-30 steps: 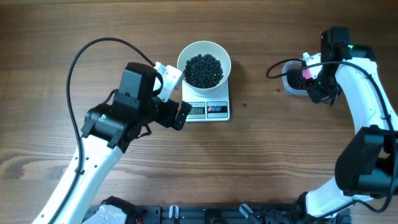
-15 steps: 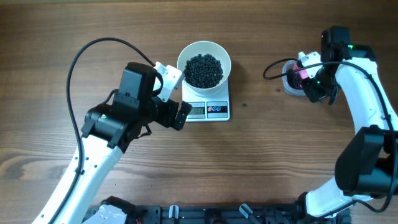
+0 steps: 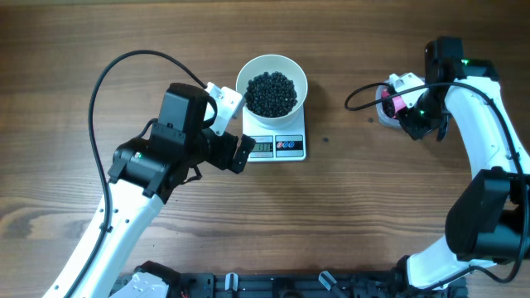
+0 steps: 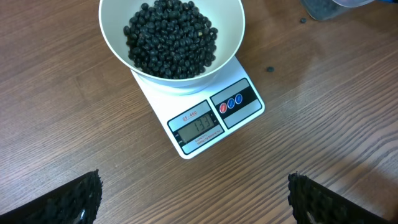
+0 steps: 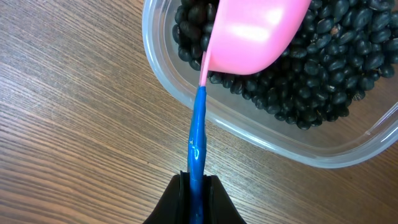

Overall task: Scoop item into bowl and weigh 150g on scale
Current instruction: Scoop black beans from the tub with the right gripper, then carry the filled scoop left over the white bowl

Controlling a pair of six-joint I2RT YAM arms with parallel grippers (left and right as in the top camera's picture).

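Jaws of the left gripper stand wide apart and empty left of centre, just beside the scale. At upper centre the scale carries the bowl, smooth, round and white, filled with the item, a dark loose heap of small glossy black beans. At the upper right of the frame the right gripper is clamped on the blue handle of a pink scoop, whose cup sits over a clear tub holding more of the item.
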